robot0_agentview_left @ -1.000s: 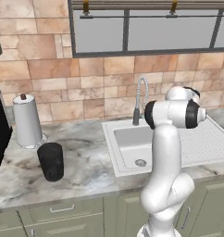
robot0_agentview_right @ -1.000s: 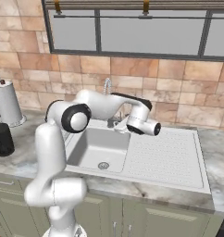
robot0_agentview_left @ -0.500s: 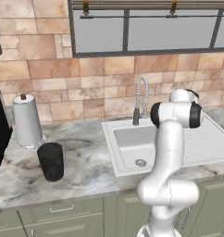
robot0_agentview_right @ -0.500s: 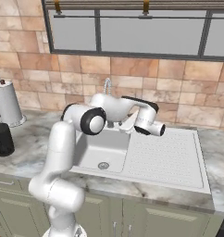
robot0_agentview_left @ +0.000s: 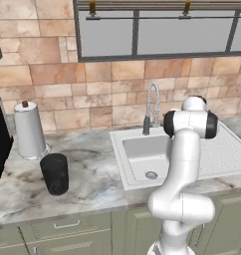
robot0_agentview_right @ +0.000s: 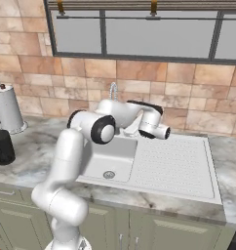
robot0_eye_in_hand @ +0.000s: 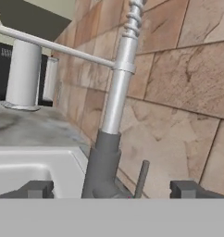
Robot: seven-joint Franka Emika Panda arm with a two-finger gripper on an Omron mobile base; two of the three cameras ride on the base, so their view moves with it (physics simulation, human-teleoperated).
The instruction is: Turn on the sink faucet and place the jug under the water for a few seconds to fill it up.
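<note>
In the left base view I am seeing the jug (robot0_agentview_left: pixel 55 173) standing upright on the marble counter (robot0_agentview_left: pixel 92 174), well apart from the sink (robot0_agentview_left: pixel 142 157) and to its left, near the white paper towel roll (robot0_agentview_left: pixel 29 129) that is standing behind it. The sink faucet (robot0_agentview_left: pixel 151 107) is rising at the back rim of the basin, and I am not seeing any water coming from it. The white arm (robot0_agentview_left: pixel 184 164) is standing in front of the right part of the sink and is hiding the hand from me here. In the right base view the arm is reaching over the basin toward the back wall, and the gripper (robot0_agentview_right: pixel 165 132) is hanging above the place where the basin meets the ribbed drainboard (robot0_agentview_right: pixel 176 163), just beside the faucet (robot0_agentview_right: pixel 113 90), whose top is showing behind the arm. The jug (robot0_agentview_right: pixel 3 146) is sitting at the far left on the counter (robot0_agentview_right: pixel 27 156). In the hand view I am looking at the faucet (robot0_eye_in_hand: pixel 115 99) from very near, with its dark base and a thin lever (robot0_eye_in_hand: pixel 141 178) beside it. The two fingers (robot0_eye_in_hand: pixel 37 189) are standing wide apart on both sides of the base, holding nothing.
</note>
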